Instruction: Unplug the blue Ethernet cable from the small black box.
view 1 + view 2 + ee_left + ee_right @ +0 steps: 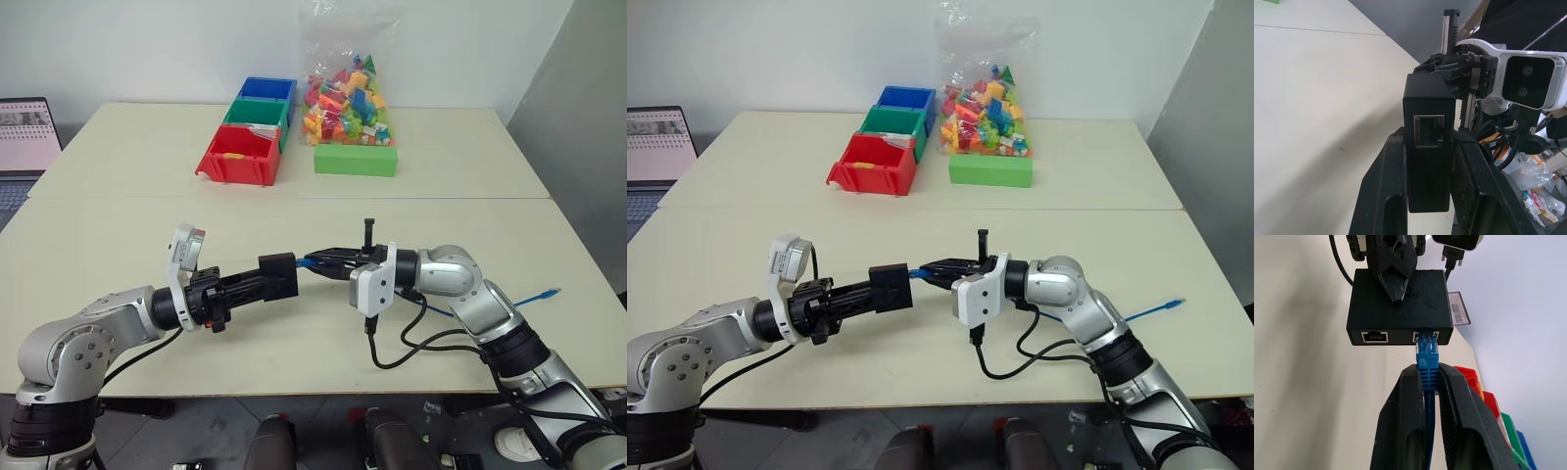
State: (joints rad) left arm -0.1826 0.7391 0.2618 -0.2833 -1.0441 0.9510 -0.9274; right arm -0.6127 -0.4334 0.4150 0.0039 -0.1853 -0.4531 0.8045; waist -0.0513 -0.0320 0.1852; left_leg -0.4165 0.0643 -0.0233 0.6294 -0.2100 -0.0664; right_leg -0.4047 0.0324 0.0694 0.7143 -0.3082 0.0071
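Low over the near table [118, 235], the small black box [278, 275] is gripped in the left gripper [269, 278], its jaws closed on the box's flat sides. Facing it, the right gripper [315, 260] is clamped on the blue Ethernet cable [1427, 363] just behind the plug, jaws narrow around the boot. The plug is seen seated in one port of the box; the port beside it is empty. The cable is trailed back past the right arm to the table's right edge. Farther off, three bins [247, 142], red, green and blue, are lined up beside a green block [356, 160] and a bag of coloured toy pieces [349, 93].
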